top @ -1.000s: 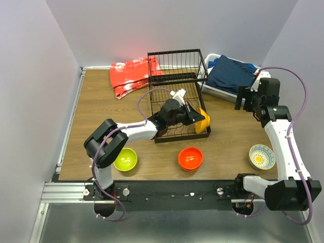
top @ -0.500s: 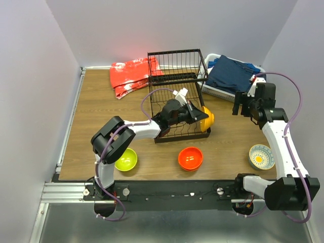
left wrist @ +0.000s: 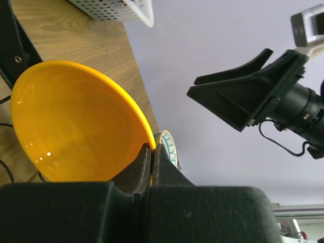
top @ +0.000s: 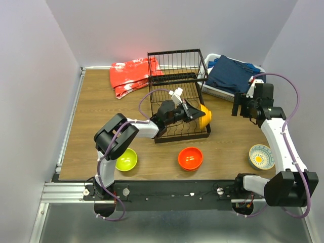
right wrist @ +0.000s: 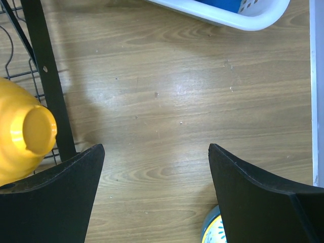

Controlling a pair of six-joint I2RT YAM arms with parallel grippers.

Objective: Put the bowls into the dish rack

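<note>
My left gripper (top: 196,114) is shut on the rim of the yellow-orange bowl (top: 204,116), holding it on edge at the right end of the black wire dish rack (top: 177,83). In the left wrist view the jaws (left wrist: 152,150) pinch the bowl's rim (left wrist: 76,121). My right gripper (top: 239,105) is open and empty above bare table right of the rack; its wrist view (right wrist: 156,149) shows the yellow-orange bowl (right wrist: 20,131) and a rack bar (right wrist: 45,66). The red-orange bowl (top: 190,158), lime green bowl (top: 125,159) and white patterned bowl (top: 261,156) sit on the table near the front.
A white plastic basket (top: 208,90) with blue cloth stands at the back right, next to the rack. A red cloth (top: 132,76) lies at the back left. The table's right edge (right wrist: 316,101) is near my right gripper.
My left gripper has carried the yellow-orange bowl slightly farther back along the rack's right end. My right arm has shifted a little to the left.
</note>
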